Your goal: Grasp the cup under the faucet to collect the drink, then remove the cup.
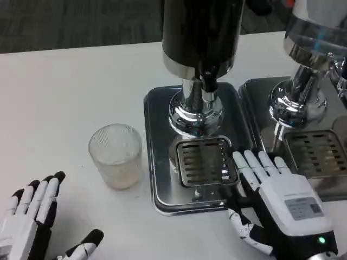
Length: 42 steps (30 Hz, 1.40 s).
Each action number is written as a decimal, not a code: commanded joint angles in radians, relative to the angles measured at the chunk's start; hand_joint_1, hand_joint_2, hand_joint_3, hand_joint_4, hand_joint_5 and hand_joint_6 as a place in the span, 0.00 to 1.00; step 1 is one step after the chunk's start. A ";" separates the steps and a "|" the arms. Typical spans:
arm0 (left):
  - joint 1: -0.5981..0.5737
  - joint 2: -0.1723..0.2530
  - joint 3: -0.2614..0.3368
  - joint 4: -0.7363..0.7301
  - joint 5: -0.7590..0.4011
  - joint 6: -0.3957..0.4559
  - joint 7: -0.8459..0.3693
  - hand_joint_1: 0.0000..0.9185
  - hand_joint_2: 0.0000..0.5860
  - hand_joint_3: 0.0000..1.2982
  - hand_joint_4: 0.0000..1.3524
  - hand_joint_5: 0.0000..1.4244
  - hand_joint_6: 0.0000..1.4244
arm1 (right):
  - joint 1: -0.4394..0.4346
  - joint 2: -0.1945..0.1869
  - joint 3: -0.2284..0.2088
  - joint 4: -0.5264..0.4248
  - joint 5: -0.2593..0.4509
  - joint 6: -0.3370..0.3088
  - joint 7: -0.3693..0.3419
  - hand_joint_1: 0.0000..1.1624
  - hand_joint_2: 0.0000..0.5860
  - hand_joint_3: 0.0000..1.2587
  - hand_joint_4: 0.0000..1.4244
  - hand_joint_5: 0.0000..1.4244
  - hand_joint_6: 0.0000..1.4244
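Note:
A clear ribbed cup (115, 156) stands upright on the white table, left of the dispenser's steel tray (157, 162). The black dispenser's faucet (209, 81) hangs over a slotted drip grate (205, 161), which has nothing on it. My left hand (33, 222) lies low at the bottom left, below and left of the cup, fingers apart and holding nothing. My right hand (276, 203) rests at the tray's right front corner, fingers stretched forward toward the grate, holding nothing.
A second dispenser (303, 86) with its own tray and drip grate (317, 154) stands at the right, close beside my right hand. Bare white table (65, 86) stretches to the left and behind the cup.

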<state>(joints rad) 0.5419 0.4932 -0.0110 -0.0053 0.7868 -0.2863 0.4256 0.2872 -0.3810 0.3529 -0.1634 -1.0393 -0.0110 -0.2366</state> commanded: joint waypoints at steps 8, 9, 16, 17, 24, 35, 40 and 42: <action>-0.006 -0.020 0.008 0.025 -0.053 -0.008 0.004 0.00 0.23 0.00 0.00 0.00 0.00 | 0.004 -0.005 -0.006 -0.001 0.009 0.010 0.000 0.23 0.91 0.00 0.00 0.00 0.00; -0.017 -0.027 0.012 0.039 -0.075 -0.011 0.003 0.00 0.22 0.00 0.00 0.00 0.00 | 0.006 -0.005 -0.007 -0.003 0.009 0.011 0.000 0.23 0.91 0.00 0.00 0.00 0.00; -0.078 -0.064 0.031 0.098 -0.157 -0.030 0.024 0.00 0.10 0.00 0.00 0.00 0.00 | 0.012 -0.005 -0.010 -0.010 0.009 0.019 -0.004 0.22 0.91 0.00 0.00 0.00 0.00; -0.086 -0.067 0.032 0.104 -0.160 -0.030 0.026 0.00 0.10 0.00 0.00 0.00 0.00 | 0.012 -0.004 -0.009 -0.009 0.008 0.020 -0.007 0.22 0.91 0.00 0.00 0.00 0.00; -0.171 -0.094 0.029 0.143 -0.174 -0.016 0.019 0.00 0.08 0.00 0.00 0.00 0.00 | 0.009 0.003 -0.008 -0.004 0.011 0.023 -0.008 0.22 0.91 0.00 0.00 0.00 0.00; -0.362 -0.119 -0.049 0.265 -0.182 -0.005 -0.028 0.06 0.03 0.00 0.00 0.00 0.00 | 0.006 -0.002 -0.014 -0.017 0.016 0.029 0.015 0.22 0.91 0.00 0.00 0.00 0.00; -0.364 -0.108 -0.048 0.269 -0.151 -0.023 0.052 0.00 0.00 0.00 0.00 0.04 0.02 | 0.001 -0.007 -0.016 -0.016 0.022 0.024 0.023 0.22 0.91 0.00 0.00 0.00 0.00; -0.366 -0.109 -0.049 0.290 -0.149 -0.044 0.083 0.00 0.00 0.00 0.00 0.05 0.03 | -0.005 -0.007 -0.017 -0.013 0.030 0.024 0.033 0.22 0.91 0.00 0.00 0.00 0.00</action>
<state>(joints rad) 0.1720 0.3759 -0.0614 0.2547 0.6283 -0.3005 0.4605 0.2888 -0.3839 0.3397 -0.1652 -1.0197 0.0115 -0.2193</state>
